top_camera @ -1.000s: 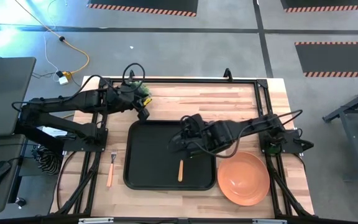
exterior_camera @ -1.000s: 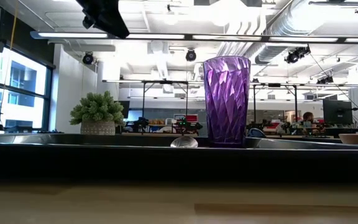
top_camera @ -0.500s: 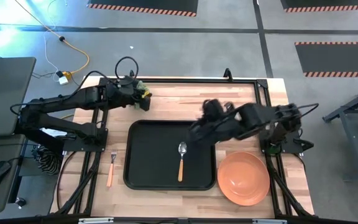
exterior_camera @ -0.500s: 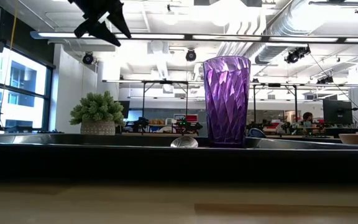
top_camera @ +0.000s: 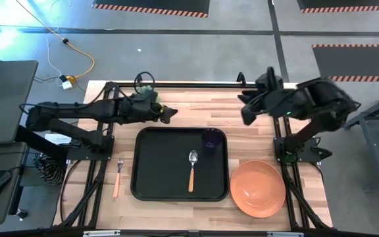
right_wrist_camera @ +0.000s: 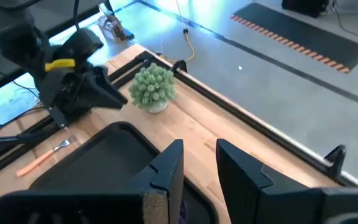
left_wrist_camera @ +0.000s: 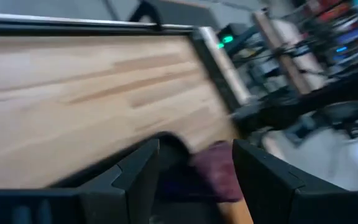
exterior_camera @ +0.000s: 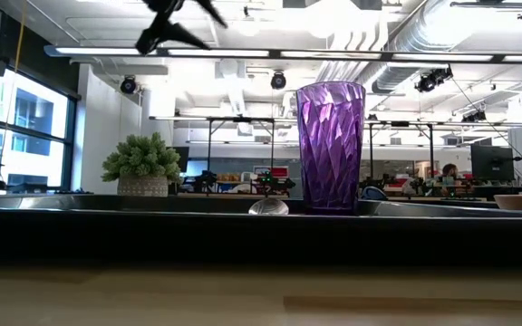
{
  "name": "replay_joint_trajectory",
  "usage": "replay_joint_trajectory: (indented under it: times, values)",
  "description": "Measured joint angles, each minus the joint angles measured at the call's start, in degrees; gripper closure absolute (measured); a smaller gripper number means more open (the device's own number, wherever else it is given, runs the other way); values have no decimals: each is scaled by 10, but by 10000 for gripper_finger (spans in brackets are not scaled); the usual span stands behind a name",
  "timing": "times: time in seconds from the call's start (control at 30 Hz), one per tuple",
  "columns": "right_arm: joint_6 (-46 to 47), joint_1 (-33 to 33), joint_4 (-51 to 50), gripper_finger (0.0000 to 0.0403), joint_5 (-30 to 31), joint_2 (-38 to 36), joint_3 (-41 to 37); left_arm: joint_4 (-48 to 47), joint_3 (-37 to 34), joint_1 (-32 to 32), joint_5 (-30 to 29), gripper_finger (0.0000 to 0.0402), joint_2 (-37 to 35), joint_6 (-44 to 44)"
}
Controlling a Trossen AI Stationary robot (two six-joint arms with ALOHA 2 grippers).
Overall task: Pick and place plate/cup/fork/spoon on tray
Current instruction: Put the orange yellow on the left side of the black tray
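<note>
My right gripper has pulled back off the tray, empty, fingers part-open. Cup and spoon are on it. Left gripper spread, empty. Fork lies on the table left of the tray: thin, stiff, slippery; pinch the orange handle.

You have a spiky green potted plant on the wooden table, behind the fingers of the left gripper and close by that arm's wrist. In the right wrist view the same plant sits well ahead of the fingers of the right gripper, near the table's far edge, in a pale pot. Well beyond both sets of fingers, a yellow cable loops across the grey floor, and striped hazard mats lie farther out. Off the table, behind the left fingers, you have a dark desk. At table height you can see a person far back in the room.
</note>
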Motion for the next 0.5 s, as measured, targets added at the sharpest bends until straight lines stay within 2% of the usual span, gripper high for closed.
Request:
replay_joint_trajectory:
  times: [0.17,0.5]
  values:
    - [-32,0,0,316,0,-26,0,69,0,-25,0,210,23,-20]
    - [-98,1,0,316,-10,-31,0,162,0,-69,-2,211,31,-49]
